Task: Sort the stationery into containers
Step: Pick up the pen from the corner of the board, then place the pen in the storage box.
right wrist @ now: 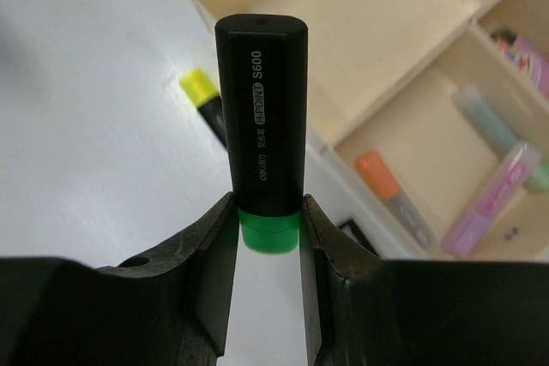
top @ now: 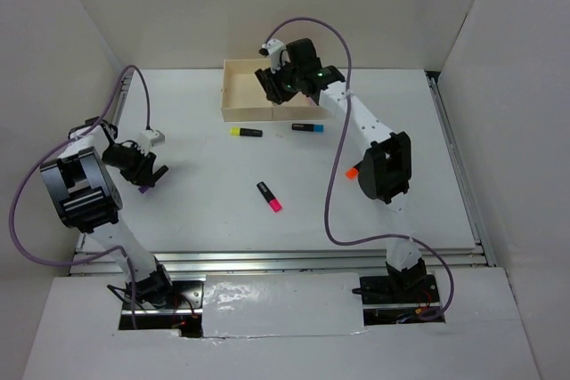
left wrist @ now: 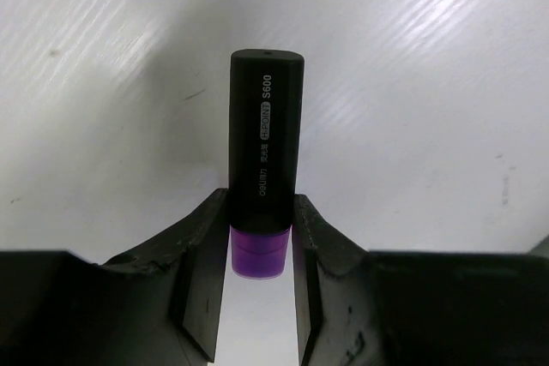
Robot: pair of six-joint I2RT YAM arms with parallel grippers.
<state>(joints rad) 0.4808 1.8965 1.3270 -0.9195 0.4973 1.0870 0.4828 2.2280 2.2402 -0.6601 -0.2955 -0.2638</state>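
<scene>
Top view: reading left tool (top: 145, 171) at 9 o'clock of the desk (top: 196, 220), well apart from the tray (top: 233, 73) at 12. Reading right tool (top: 278, 86) over the tray's right part. Counting three loose ones: yellow marker (top: 247, 132) and blue marker (top: 307, 127) just at 6 of the tray, pink marker (top: 270, 197) near desk centre. Spotting an orange end (top: 352, 171) beside the right arm at 3; not resolving more.

Left wrist: clamping purple marker (left wrist: 266, 143) by its coloured end, black body sticking out toward 12, desk underneath. Judging the grip short and end-heavy, so advising lifting straight and carrying slowly, no wrist flicks.

Right wrist: pinching green marker (right wrist: 262, 109) the same way, closed on the green end. Looking down on the large section (right wrist: 369, 23) at 1 and smaller compartments at 3 to 4, one holding an orange-capped marker (right wrist: 395, 195), others pastel ones. Judging the drop as the step in hand: centring over one compartment, never over a thin wall, lowering until the body sits inside the rim, only then opening. Leaving room for the left arm's approach.
</scene>
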